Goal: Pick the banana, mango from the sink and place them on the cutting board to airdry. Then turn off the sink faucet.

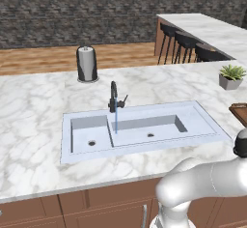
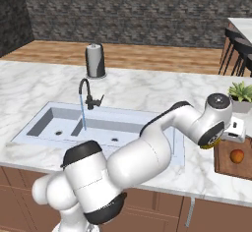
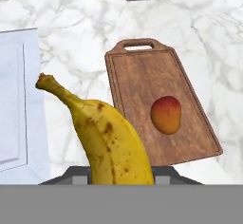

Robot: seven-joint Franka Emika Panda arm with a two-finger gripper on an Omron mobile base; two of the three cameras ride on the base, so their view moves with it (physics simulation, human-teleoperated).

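The tool (image 3: 121,182) is clamping the banana (image 3: 107,140) above the bench (image 3: 71,52), beside the cutting board (image 3: 142,80) where the mango (image 3: 166,115) is lying. Releasing here risks the banana missing the board or nudging the mango off. The left base view is showing the sink faucet (image 1: 114,99) running into the sink (image 1: 140,130).

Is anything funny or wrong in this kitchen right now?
One thing: the sink faucet is running a thin blue stream into the sink with no fruit left in it. The mango lies on the cutting board, and the gripper holds the banana near the board.
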